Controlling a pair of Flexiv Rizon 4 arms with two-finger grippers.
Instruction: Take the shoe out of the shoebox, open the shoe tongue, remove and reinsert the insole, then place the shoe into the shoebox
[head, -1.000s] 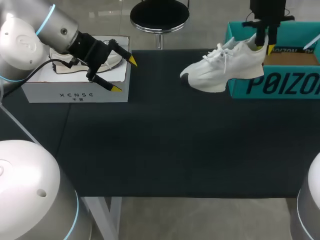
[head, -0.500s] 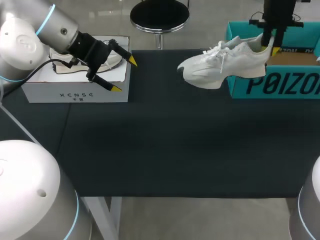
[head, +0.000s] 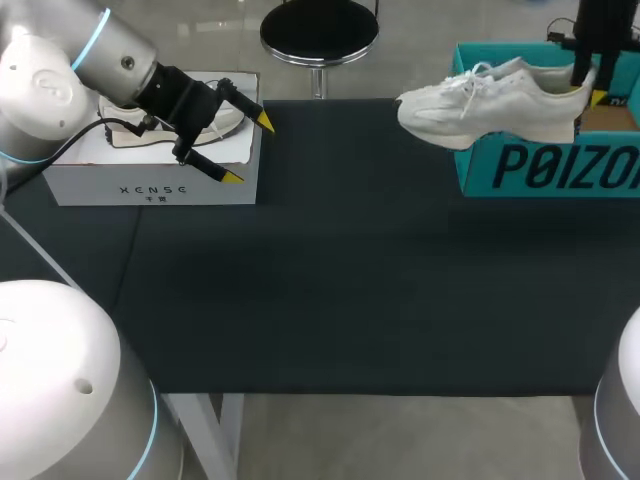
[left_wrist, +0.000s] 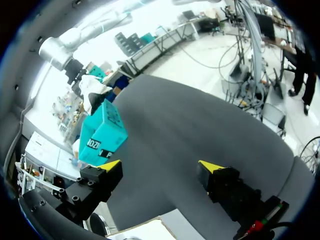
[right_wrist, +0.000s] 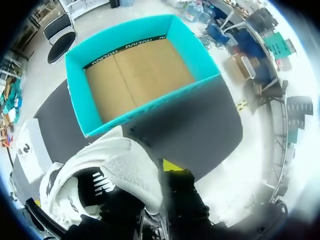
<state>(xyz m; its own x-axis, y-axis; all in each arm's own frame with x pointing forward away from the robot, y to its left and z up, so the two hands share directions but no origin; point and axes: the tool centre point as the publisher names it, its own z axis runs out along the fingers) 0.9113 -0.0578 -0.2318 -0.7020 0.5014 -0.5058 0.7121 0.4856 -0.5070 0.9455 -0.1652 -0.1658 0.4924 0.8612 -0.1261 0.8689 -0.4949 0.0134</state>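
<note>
- Two claws on show, and only the right claw (head: 590, 85) carries anything: it is clamped on the heel of the white shoe (head: 490, 100).
- In the right wrist view the right claw (right_wrist: 152, 175) pinches the heel collar of the shoe (right_wrist: 115, 170), with a yellow-tipped finger outside and the other finger down inside the opening.
- The shoe hangs in the air, roughly level, laces up. Its heel is over the teal shoebox (head: 540, 170) and its toe pokes out past the box's left wall, above the dark surface (head: 350, 280).
- It touches neither the surface nor the box floor.
- Below the shoe in the right wrist view, the shoebox (right_wrist: 77, 100) lies open, showing its brown cardboard floor.
- Over on the other side, the left claw (head: 248, 148) sits at the corner of a white box (head: 150, 185), fingers spread wide with nothing between them.
- The left wrist view confirms it: the left claw (left_wrist: 160, 166) has both yellow tips well apart over bare surface, with the shoebox (left_wrist: 102, 132) far ahead.
- A white item (head: 225, 120) lies on top of the white box, partly hidden by the left arm.
</note>
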